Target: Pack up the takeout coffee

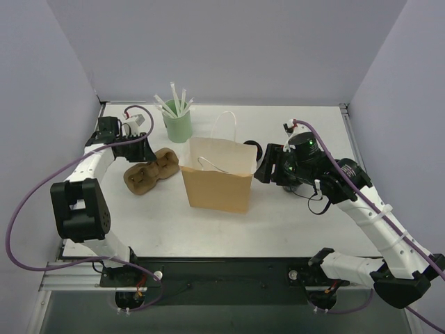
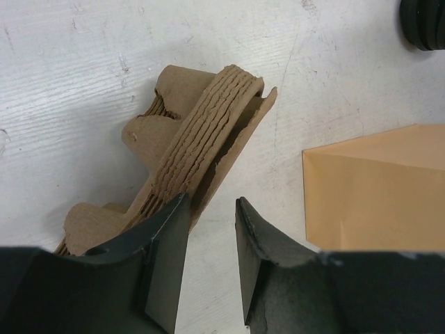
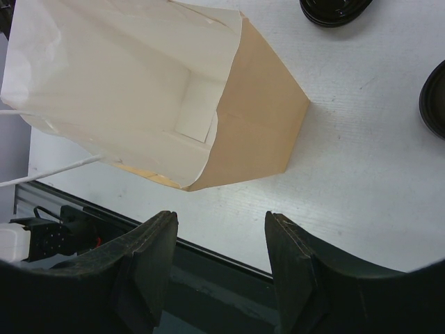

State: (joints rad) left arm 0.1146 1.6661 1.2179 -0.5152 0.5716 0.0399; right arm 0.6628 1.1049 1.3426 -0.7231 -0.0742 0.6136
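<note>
Evidently both stand apart, empty: the left claw (image 2: 211, 203) should straddle only the top carrier (image 2: 208, 125) edge before closing, and the right claw (image 3: 221, 218) should steady the bag (image 3: 264, 118).

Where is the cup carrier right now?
Top view: the carrier lies on the table's left side, just left of the bag, nearer the arms than the straw cup.
</note>
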